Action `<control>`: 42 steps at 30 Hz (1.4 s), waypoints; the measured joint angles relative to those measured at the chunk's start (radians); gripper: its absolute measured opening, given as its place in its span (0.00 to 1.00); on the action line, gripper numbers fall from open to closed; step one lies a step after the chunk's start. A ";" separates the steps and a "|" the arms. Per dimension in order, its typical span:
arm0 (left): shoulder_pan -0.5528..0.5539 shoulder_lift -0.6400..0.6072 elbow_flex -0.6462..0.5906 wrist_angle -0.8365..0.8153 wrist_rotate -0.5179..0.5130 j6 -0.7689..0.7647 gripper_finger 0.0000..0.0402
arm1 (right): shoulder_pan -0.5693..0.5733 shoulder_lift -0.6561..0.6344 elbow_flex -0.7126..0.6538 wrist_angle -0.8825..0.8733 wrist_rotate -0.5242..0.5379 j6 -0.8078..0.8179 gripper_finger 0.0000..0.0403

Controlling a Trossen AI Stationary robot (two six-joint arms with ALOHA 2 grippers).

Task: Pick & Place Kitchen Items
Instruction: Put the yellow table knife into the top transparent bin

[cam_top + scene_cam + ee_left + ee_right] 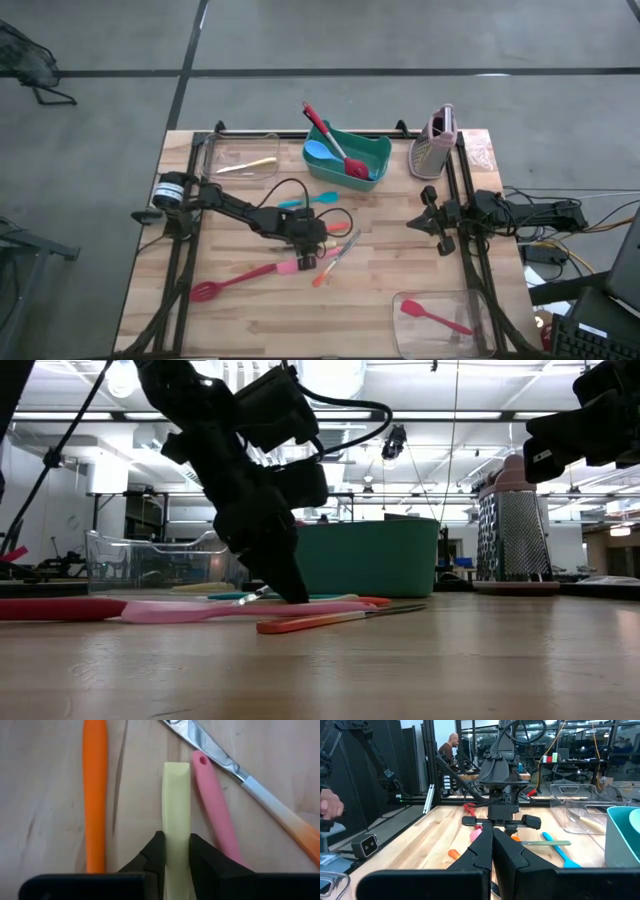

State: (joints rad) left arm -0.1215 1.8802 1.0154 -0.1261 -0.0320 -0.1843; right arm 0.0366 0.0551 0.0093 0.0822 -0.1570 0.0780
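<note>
The left pincer (176, 851) is down on the counter (400, 260) near its middle, its two fingers (156, 851) narrowed around a pale yellow handle (176, 805) that lies flat between them. Close company crowds that handle: a pink handle (216, 815) lies just beside it on one side, an orange handle (94, 795) a little apart on the other, and a metal utensil with an orange-tipped handle (260, 795) crosses at an angle just past the pink one. From the low view, the left arm leans steeply into this cluster, with the pink spatula (240, 610) and an orange-handled piece (320, 622) lying in front of it. A red slotted spoon (215, 287) lies toward the counter's near left, and a blue utensil (310, 201) rests beyond the arm.

The teal bin (346, 157) at the far edge holds a red spoon (335, 145) and a blue one. A clear tub (240, 155) sits to its left, the grater (436, 142) to its right. Another clear tub (445, 315) at the near right holds a red spatula (432, 316).

The right pincer (428, 222) waits at the counter's right edge, its fingers pressed together.
</note>
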 joint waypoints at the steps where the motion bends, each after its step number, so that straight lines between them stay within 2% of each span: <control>1: 0.000 -0.001 0.003 -0.001 0.005 0.003 0.15 | 0.000 0.000 0.000 0.000 0.000 0.000 0.02; 11: -0.001 -0.052 0.054 -0.074 0.026 0.069 0.15 | 0.000 0.001 0.000 0.000 0.000 0.000 0.02; 18: 0.013 -0.087 0.090 -0.171 -0.024 0.104 0.15 | 0.000 0.001 0.000 0.000 0.000 0.000 0.02; 25: 0.044 -0.182 0.112 -0.332 -0.171 0.130 0.15 | 0.000 0.003 0.000 0.000 0.000 0.000 0.02; 31: 0.100 -0.315 0.111 -0.469 -0.312 0.155 0.15 | 0.000 0.003 0.000 0.000 0.000 0.000 0.02; 42: 0.287 -0.521 0.108 -0.670 -0.547 0.225 0.15 | 0.000 0.005 0.000 0.000 0.000 0.000 0.02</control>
State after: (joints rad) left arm 0.1652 1.3593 1.1229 -0.7960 -0.5786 0.0410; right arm 0.0368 0.0598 0.0093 0.0818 -0.1573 0.0780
